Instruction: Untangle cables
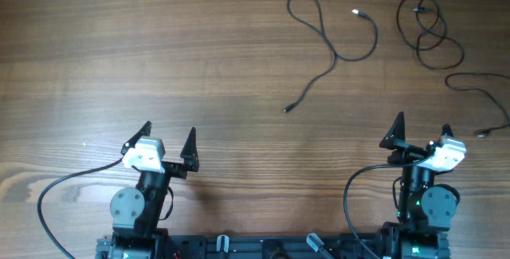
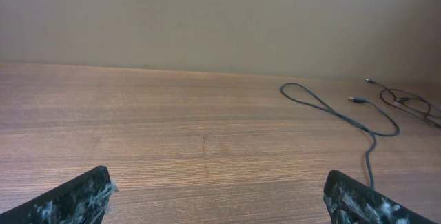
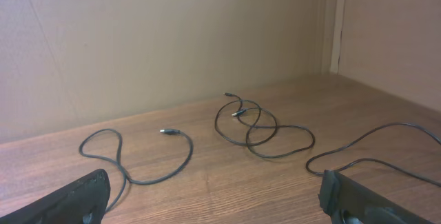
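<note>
Cables [image 1: 330, 49]: three thin black cords, loose on far-right desk [image 1: 159, 44]. Left pincer [image 1: 169, 131], right pincer [image 1: 422, 123]: both wide, empty.

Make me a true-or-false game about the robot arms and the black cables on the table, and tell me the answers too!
1. The left gripper and the right gripper are both open. True.
2. The left gripper is holding a cable. False: it is empty, and no cable lies near it.
3. The looped cable lies apart from the tangled bunch at the far right. True.
4. The table is white. False: it is brown wood.
</note>
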